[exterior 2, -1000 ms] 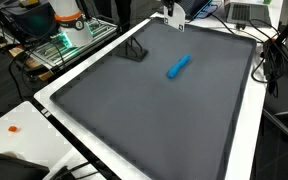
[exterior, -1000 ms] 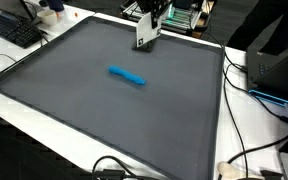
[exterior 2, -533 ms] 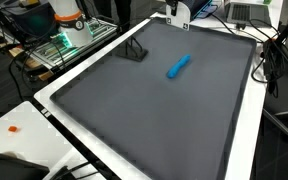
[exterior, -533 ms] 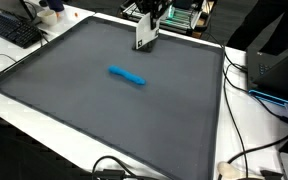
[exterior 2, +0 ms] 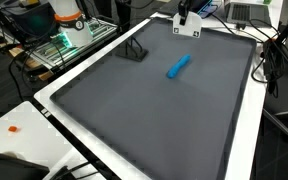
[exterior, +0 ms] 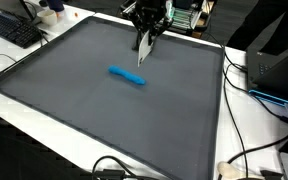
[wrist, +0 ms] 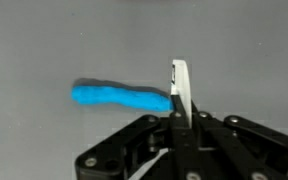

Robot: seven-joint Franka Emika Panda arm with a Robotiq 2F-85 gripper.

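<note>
Grey mat (exterior: 94,115) covers most of a white table (exterior: 252,135). Seen the same in both exterior views (exterior 2: 154,115).

Blue cylinder (exterior: 127,76) lies flat on the mat, somewhat toward the far half, alone on open surface. Its long axis runs at a slant to the mat's edges in an exterior view (exterior 2: 178,67). In the wrist view it lies crosswise (wrist: 119,96), with its right end meeting the sight line of the held tool.

Gripper (exterior: 140,58) hangs over the far part of the mat, pointing down, near the cylinder but clear of it. Both exterior views show mat between the fingertips and the cylinder (exterior 2: 184,28). Jaws closed on a thin white tool; in the wrist view the tool reads as a single pale blade (wrist: 181,88). The tool is held between them.

Surroundings: a small black stand (exterior 2: 134,52) sits on the mat near one edge, well apart from the cylinder. Keyboard (exterior: 12,30) lies off the mat on the table's far corner. Black cables (exterior: 246,95) trail along the table beside the mat.
</note>
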